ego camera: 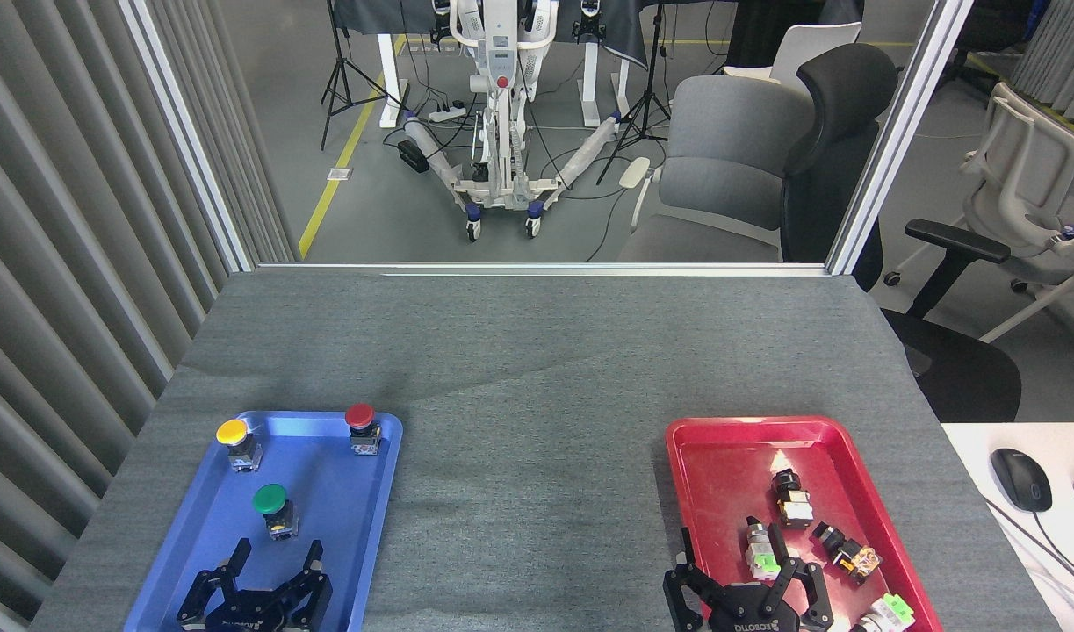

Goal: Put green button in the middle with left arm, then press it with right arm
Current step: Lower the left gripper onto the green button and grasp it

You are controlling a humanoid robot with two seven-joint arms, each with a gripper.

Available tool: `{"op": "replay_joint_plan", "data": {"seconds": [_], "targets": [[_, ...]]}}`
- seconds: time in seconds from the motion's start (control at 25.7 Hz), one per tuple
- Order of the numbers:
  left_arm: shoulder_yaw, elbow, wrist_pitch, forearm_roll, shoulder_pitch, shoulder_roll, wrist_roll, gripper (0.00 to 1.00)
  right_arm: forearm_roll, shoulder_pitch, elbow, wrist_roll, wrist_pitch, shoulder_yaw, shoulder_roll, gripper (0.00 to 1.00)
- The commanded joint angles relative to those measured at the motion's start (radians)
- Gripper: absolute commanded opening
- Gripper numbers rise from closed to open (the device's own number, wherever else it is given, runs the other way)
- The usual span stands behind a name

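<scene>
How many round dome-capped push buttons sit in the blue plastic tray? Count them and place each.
3. The yellow-capped button is at the blue tray's far left corner, the red-capped button is at its far right, and the green button is mid-tray, just beyond the open left gripper. None seem hidden.

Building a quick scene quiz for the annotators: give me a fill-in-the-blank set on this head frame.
1. The green button stands in the ____ tray.
2. The left pincer, fingers spread, sits just short of the ____ button.
3. The yellow button and the ____ button stand along the far end of the blue tray.
4. The right pincer hangs over the ____ tray.

Missing words: blue; green; red; red
</scene>
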State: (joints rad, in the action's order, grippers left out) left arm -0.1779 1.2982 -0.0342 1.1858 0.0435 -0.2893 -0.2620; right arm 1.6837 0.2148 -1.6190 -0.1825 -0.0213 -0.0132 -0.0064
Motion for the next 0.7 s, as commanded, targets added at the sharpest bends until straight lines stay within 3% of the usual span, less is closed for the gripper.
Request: {"op": "replay_joint_plan", "data": {"seconds": [0.0,0.27,0.47,0.51,0.66], "targets": [[-0.006,-0.135,-0.013,0.000,-0.079,0.033,0.000,0.94,-0.013,-0.018,0.002,0.001,-0.002,0.001,-0.003,1.00],[-0.002,-0.269,-0.027,0.005,-0.183,0.052,-0.010,0.93,-0.009,-0.026,0.005,0.005,0.001,-0.013,0.000,1.00],[-0.005,-0.316,-0.116,0.001,-0.224,0.070,-0.019,0.91,-0.013,-0.032,0.004,0.003,0.000,-0.028,-0.011,1.00],[-0.005,-0.321,-0.119,0.001,-0.229,0.070,-0.019,0.86,-0.015,-0.032,0.005,0.003,-0.002,-0.027,-0.012,1.00],[-0.006,-0.323,-0.116,0.003,-0.232,0.073,-0.020,0.41,-0.018,-0.034,0.004,0.009,-0.017,-0.022,-0.015,1.00]]}}
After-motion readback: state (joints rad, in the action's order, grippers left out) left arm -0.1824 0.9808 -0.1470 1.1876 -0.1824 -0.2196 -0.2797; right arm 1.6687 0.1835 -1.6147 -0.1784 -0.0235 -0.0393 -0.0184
